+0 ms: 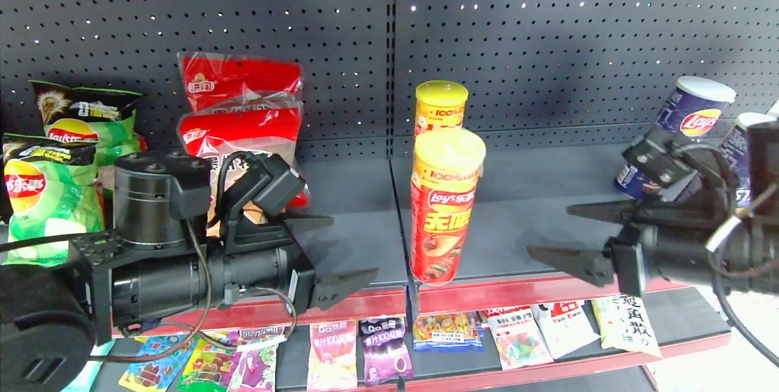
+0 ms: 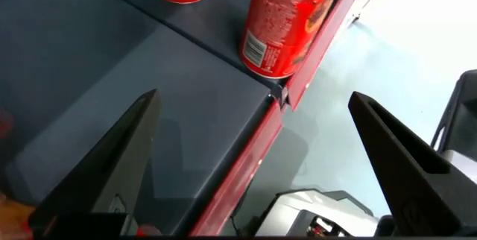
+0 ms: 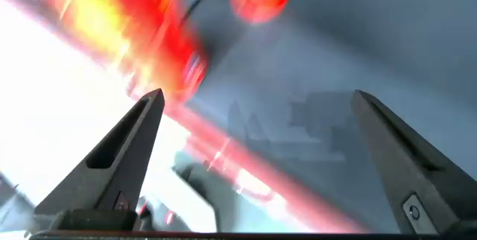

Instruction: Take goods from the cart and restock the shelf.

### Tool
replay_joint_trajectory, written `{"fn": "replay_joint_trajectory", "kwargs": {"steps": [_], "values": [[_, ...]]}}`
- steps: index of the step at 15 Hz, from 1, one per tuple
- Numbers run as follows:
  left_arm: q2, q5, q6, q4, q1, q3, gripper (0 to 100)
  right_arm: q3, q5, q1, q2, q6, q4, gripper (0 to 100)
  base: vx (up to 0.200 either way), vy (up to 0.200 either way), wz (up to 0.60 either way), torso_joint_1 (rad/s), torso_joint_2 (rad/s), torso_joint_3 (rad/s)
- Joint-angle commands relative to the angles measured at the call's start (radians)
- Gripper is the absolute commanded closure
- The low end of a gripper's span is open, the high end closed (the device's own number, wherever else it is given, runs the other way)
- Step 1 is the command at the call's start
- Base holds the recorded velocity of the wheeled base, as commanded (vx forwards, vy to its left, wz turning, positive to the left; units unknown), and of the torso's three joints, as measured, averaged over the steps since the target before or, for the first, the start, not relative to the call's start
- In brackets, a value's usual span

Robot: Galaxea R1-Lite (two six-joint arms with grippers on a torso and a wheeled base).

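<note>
Left pincer (image 1: pixel 353 245) agape, can (image 1: pixel 446 209) seemingly sealed

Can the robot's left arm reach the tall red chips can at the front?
Probably yes. The left pincer is open and sits beside the front red can, with only bare shelf between them and nothing blocking the way.

Two red cans (image 1: pixel 447 209), two red bags (image 1: pixel 243 130)

left claw (image 1: pixel 354 245), right claw (image 1: pixel 549 231) agape
</note>
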Motion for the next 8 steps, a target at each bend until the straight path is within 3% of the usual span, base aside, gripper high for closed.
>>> {"fn": "replay_joint_trajectory", "kwargs": {"steps": [1,8], "values": [[0.071,0.010,0.000,-0.001,-0.003,-0.040,0,0.195,0.003,0.018,-0.288,0.001,0.000,0,0.000,0.000,0.00,0.000,0.00,0.000],[0.206,0.029,0.002,-0.001,-0.029,-0.126,0,0.215,-0.007,-0.028,-0.429,0.004,0.005,0,0.000,0.000,0.00,0.000,0.00,0.000]]}}
